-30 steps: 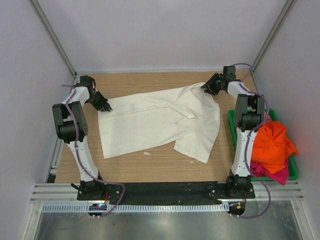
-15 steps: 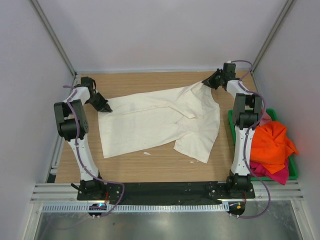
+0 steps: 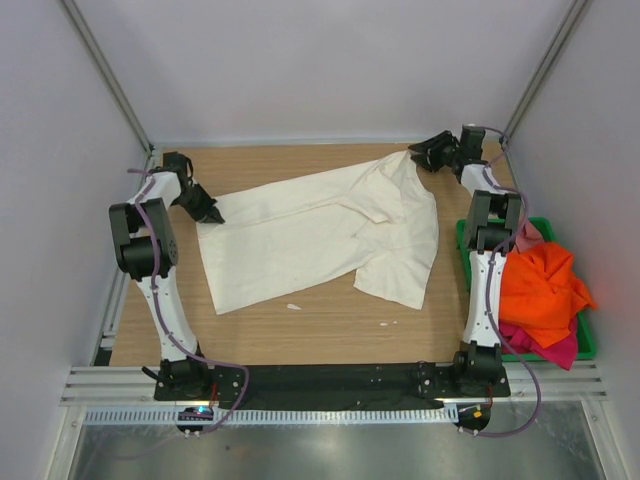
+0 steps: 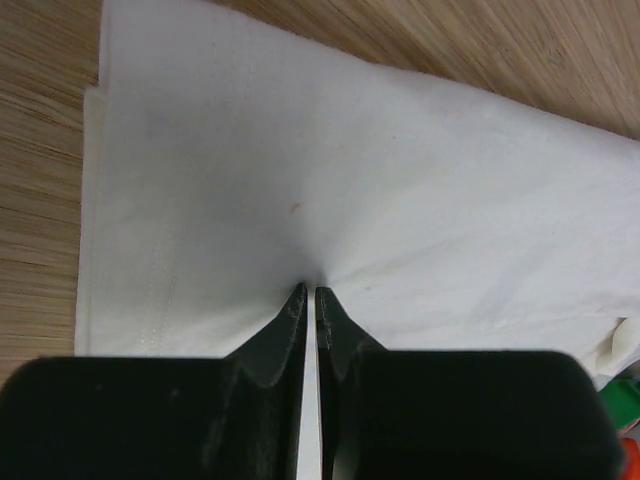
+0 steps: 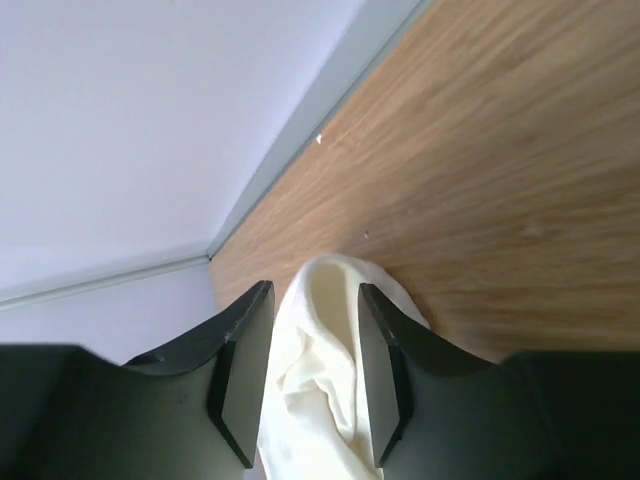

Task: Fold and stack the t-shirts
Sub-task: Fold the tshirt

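Observation:
The large cream-white t-shirt [image 3: 320,235] lies spread across the table, partly folded over itself on the right. My left gripper [image 3: 208,214] sits at its left corner. In the left wrist view that gripper [image 4: 308,290] is shut, pinching a sliver of the cream cloth [image 4: 350,180]. My right gripper [image 3: 420,158] is at the back right, at the shirt's far shoulder. In the right wrist view it [image 5: 313,290] stands open with a bunch of cream cloth [image 5: 320,400] lying between its fingers. Orange [image 3: 540,285], magenta [image 3: 548,346] and pink [image 3: 527,236] t-shirts lie piled at the right.
The green bin [image 3: 464,268] holding the coloured shirts stands at the table's right edge, beside the right arm. White walls close the back and sides. Bare wood shows along the front of the table and at the back left.
My right gripper moved back, dragging the shirt's shoulder and right side toward the back; its jaws shut and then opened. The left gripper stayed at the left corner.

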{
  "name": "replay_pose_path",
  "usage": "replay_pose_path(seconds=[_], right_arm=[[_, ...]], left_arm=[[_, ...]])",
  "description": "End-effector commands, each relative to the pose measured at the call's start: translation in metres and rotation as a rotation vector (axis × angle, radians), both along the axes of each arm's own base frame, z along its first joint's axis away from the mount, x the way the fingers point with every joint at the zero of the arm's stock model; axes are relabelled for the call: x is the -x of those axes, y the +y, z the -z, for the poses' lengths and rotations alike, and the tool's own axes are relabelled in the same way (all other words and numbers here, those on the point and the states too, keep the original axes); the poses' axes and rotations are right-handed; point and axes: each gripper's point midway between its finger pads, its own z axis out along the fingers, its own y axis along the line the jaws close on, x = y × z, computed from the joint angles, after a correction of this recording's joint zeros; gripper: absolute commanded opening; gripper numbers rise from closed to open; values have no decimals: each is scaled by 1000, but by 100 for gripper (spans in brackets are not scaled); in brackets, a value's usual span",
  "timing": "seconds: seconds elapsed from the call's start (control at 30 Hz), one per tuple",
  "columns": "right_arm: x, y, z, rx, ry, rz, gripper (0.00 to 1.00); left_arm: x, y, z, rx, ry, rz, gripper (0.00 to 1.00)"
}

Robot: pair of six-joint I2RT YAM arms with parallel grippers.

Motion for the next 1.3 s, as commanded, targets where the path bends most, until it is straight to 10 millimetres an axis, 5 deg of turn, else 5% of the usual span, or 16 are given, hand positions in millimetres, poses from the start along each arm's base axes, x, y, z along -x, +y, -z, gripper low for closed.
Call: replay_pose_path(seconds=[0.0, 0.13, 0.27, 0.5, 0.73, 1.27], right_arm=[[12, 10, -69, -35, -114, -93, 46], [47, 6, -76, 146, -30, -130, 45], [74, 17, -58, 248, 34, -217, 26], [114, 32, -34, 317, 102, -285, 37], [124, 37, -10, 325, 151, -331, 39], [126, 55, 15, 295, 166, -385, 39]], left_arm=[[10, 18, 22, -98, 53, 17, 8], [7, 16, 7, -93, 21, 21, 8], [7, 12, -4, -81, 2, 30, 8], [16, -4, -20, -43, -25, 56, 8], [22, -19, -20, -18, -23, 76, 8], [5, -13, -20, -47, -28, 69, 8]])
